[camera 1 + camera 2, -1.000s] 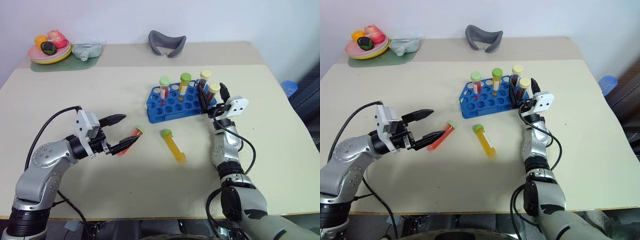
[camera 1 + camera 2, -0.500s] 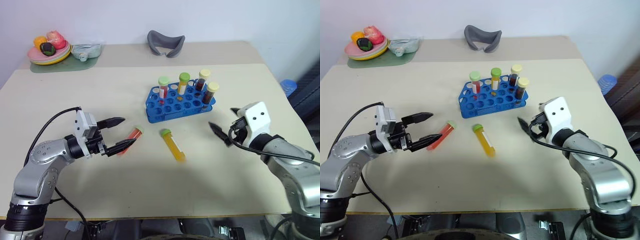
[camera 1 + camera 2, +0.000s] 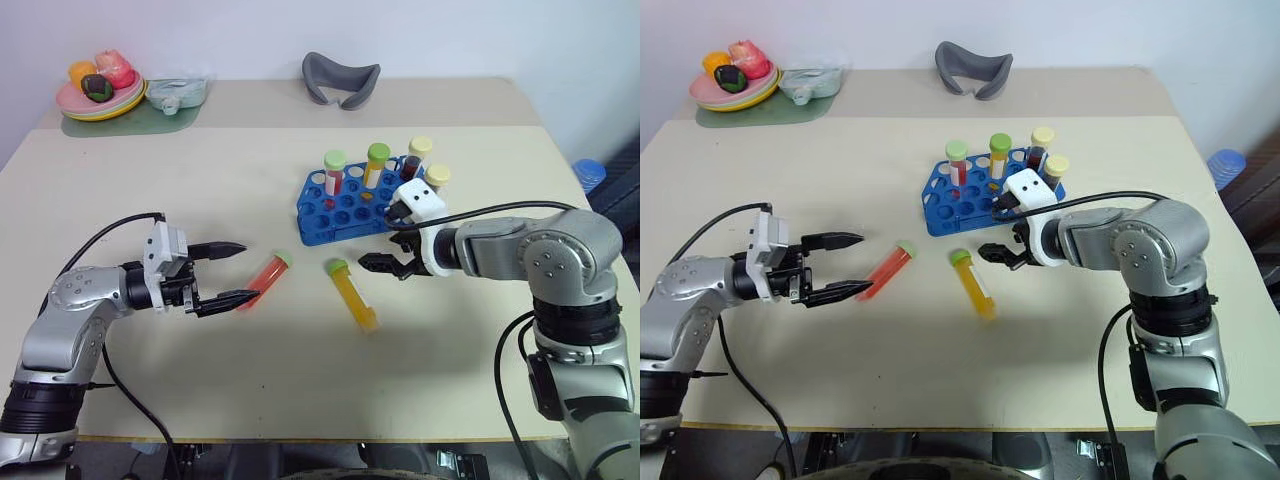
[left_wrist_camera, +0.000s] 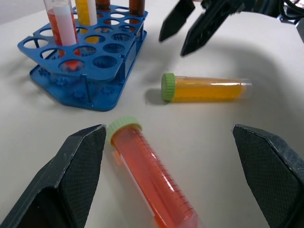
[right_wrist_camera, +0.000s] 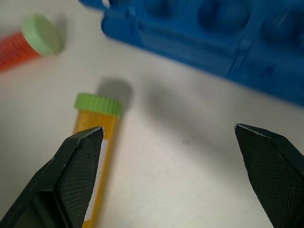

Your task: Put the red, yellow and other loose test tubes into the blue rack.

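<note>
two loose tubes (image 3: 263, 271) lie near blue rack (image 3: 340, 210) holding four; both arms' fingers (image 3: 230, 299) spread, empty.

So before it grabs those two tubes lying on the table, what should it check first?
1. Left gripper jaws open: ok.
2. Right gripper jaws open: ok.
3. Red tube lying free on the table, just ahead of the left gripper: ok.
4. Yellow tube lying free, apart from the red tube: ok.
5. Blue rack has empty holes: ok.
6. Right gripper lined up over the yellow tube: not ok, it sits beside the cap end.
</note>
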Robot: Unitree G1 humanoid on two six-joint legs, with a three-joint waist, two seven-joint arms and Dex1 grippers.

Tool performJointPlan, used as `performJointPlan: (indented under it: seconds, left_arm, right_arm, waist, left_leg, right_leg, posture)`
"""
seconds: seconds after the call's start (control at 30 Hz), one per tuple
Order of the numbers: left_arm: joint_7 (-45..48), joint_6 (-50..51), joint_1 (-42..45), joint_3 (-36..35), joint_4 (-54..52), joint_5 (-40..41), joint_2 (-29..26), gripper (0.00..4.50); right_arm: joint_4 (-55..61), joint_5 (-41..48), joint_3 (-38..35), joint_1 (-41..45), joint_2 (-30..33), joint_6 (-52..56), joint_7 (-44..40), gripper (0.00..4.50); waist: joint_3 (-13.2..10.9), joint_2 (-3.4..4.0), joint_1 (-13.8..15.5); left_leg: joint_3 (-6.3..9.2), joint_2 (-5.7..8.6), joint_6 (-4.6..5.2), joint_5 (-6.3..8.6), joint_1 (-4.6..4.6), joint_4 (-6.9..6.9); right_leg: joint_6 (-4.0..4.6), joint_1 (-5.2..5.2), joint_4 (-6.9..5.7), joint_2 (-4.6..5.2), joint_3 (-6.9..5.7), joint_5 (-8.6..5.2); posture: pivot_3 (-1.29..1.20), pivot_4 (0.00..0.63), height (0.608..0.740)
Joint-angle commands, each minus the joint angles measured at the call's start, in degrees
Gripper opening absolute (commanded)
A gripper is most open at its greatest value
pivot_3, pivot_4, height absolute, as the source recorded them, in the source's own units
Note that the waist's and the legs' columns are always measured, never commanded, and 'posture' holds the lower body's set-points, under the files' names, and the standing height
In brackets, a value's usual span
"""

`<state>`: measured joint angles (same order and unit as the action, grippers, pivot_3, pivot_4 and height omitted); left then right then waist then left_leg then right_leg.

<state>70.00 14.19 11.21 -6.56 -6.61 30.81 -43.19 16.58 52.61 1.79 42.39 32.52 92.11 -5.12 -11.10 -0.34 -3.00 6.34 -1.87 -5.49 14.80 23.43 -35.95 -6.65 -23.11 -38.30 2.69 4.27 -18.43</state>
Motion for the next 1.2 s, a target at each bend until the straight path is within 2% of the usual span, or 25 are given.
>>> performJointPlan:
  seconds: [0.03, 0.17, 0.33, 0.5, 0.97, 1.2]
  left_arm:
    - [0.7, -1.5, 1.0, 1.4, -0.1, -0.7, 1.1, 4.38]
    - [0.3, -1.3, 2.4, 3.1, 0.4, -1.2, 2.9, 4.38]
    - [1.3, -1.0, 4.6, 4.6, 2.0, -1.5, 4.2, 4.38]
    - [1.7, -1.5, 6.7, 5.4, 4.2, -2.3, 4.8, 4.38]
    - [3.0, -2.7, 7.1, 5.5, 5.3, -3.6, 4.4, 4.38]
    - [2.8, -2.9, 6.0, 4.9, 4.6, -3.6, 4.2, 4.38]
  right_arm:
    - [0.0, 6.1, -2.4, -0.1, -2.0, 0.4, 8.4, 4.47]
    - [-0.3, 15.0, -4.5, -0.8, -1.9, 0.4, 14.8, 4.47]
    - [-0.6, 28.2, -3.2, -1.4, 0.5, 0.4, 20.2, 4.47]
    - [-1.8, 34.2, 0.4, -0.6, 1.9, 0.4, 23.1, 4.47]
    - [-7.1, 29.8, 5.1, 3.1, -5.0, 0.4, 23.5, 4.47]
    - [-5.8, 22.0, 8.1, 3.4, -7.4, 0.4, 23.8, 4.47]
  waist:
    - [0.0, 0.00, 0.0]
    - [0.0, 0.00, -0.2]
    - [0.0, -0.01, -0.5]
    - [0.0, -0.01, -1.1]
    - [0.0, 0.00, -1.0]
    - [0.0, 0.00, -1.0]
  left_leg:
    - [0.00, 0.00, 0.00, 0.00, -0.01, -0.04]
    - [0.02, 0.00, 0.01, 0.00, -0.03, -0.12]
    - [0.03, 0.00, 0.01, 0.00, -0.03, -0.15]
    - [0.05, -0.01, 0.02, -0.01, -0.04, -0.17]
    - [0.08, -0.01, 0.03, -0.02, -0.05, -0.18]
    - [0.08, -0.01, 0.03, -0.02, -0.06, -0.18]
  right_leg:
    - [0.00, 0.00, -0.04, -0.01, 0.00, 0.00]
    - [0.00, 0.00, -0.19, -0.02, 0.01, 0.00]
    - [0.00, 0.00, -0.23, -0.03, 0.00, 0.00]
    - [0.00, 0.00, -0.26, -0.05, 0.00, 0.00]
    - [0.00, -0.01, -0.35, -0.07, 0.01, 0.00]
    - [0.00, -0.03, -0.36, -0.07, 0.00, 0.00]
  posture:
    - [0.00, 0.150, 0.740]
    - [0.00, 0.150, 0.740]
    - [0.00, 0.150, 0.740]
    - [0.00, 0.150, 0.740]
    - [0.00, 0.150, 0.740]
    - [0.00, 0.150, 0.740]
